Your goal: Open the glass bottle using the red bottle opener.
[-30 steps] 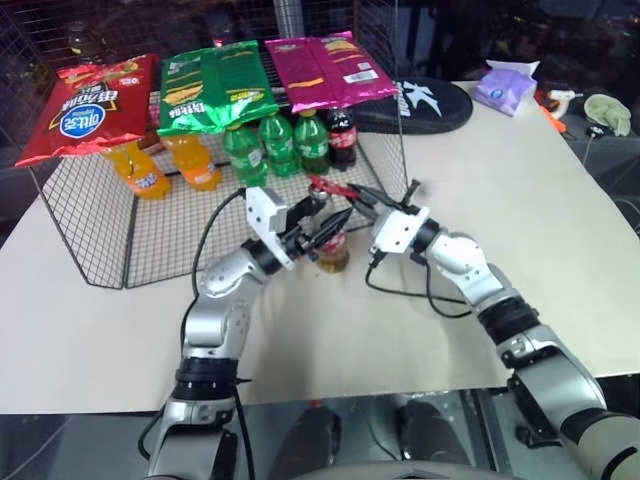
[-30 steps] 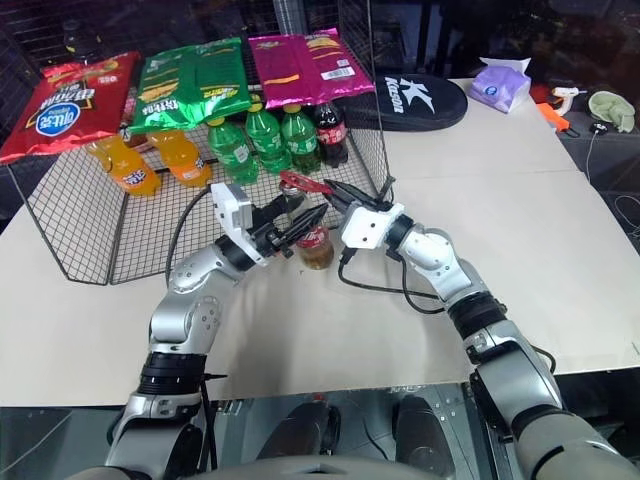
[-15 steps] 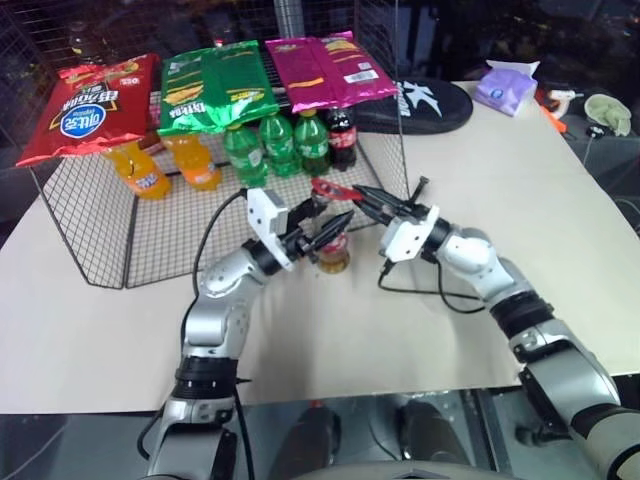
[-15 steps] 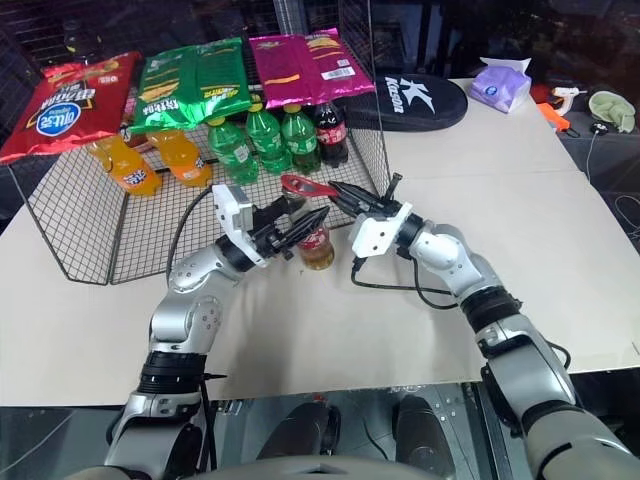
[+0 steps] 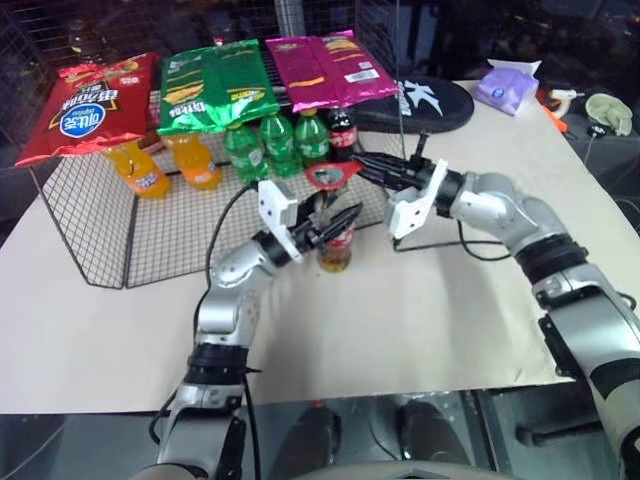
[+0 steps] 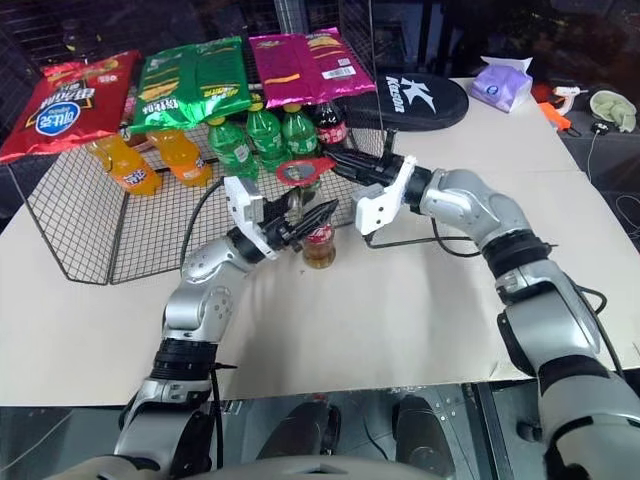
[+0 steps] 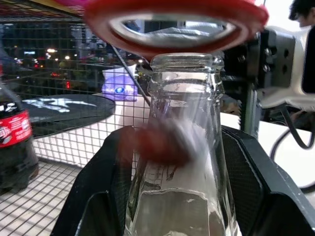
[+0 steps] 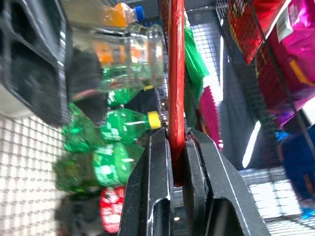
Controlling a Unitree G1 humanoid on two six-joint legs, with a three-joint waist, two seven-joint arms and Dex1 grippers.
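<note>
1. Right gripper has lifted and rolled since the earlier frames; the red bottle opener it carries now shows its ring face-on, up off the neck instead of lying down by the bottle mouth.
2. Left gripper has barely moved, jaws spread about halfway and clamped round the glass bottle, which stands upright on the table.
3. Right jaws pressed together, pinching the opener's handle edge; ring head sticks out past the jaw tips, just above the left jaws.
4. Left wrist view: bottle mouth looks bare, no cap seen on it; opener ring hangs just over it, apart.
5. Judgement: the prying stroke looks done, the cap is likely off, and the task is near its end. Cap itself shows as a red and silver blur, falling in front of the bottle's neck.
6. Counts: one glass bottle, one opener. Beyond the jaws in the wire rack: two orange bottles, three green bottles, one cola bottle. Three snack bags on top: red, green, pink.
</note>
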